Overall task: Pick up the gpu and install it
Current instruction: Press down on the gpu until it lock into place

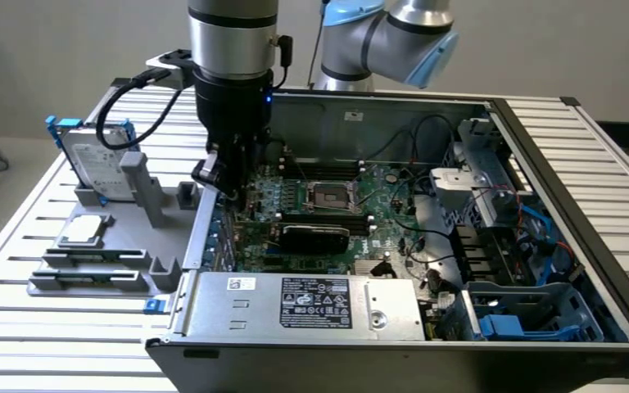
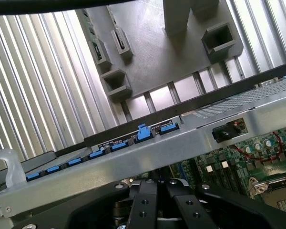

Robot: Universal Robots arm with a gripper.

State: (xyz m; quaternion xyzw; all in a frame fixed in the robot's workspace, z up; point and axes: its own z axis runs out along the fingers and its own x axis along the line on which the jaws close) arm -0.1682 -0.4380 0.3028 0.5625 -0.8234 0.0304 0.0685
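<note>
Standing by the ribbed aluminium tabletop (image 1: 30, 327), I see the arm's black jaws (image 1: 227, 182) pressed shut with nothing I can make out between them. They are sunk low into the open black steel computer case (image 1: 576, 205), hard against its wall at about nine o'clock in the exterior view. The gpu (image 1: 312, 236), a thin card with a black cooler face, looks to be standing on the green motherboard (image 1: 386, 184) near the middle of the case. It is at roughly four o'clock from the jaws and apart from them. My worry is that the card may not be fully home in its slot; I cannot tell from here, and a half-seated edge could tilt or pop loose. The jaws also sit very near the case wall and the narrow black memory sticks (image 1: 320, 210) at three o'clock, so a sideways drift could clip either. The arm's looping black cable (image 1: 140, 110) hangs near the silver hard drive in its blue frame (image 1: 94, 168) and might snag it.
</note>
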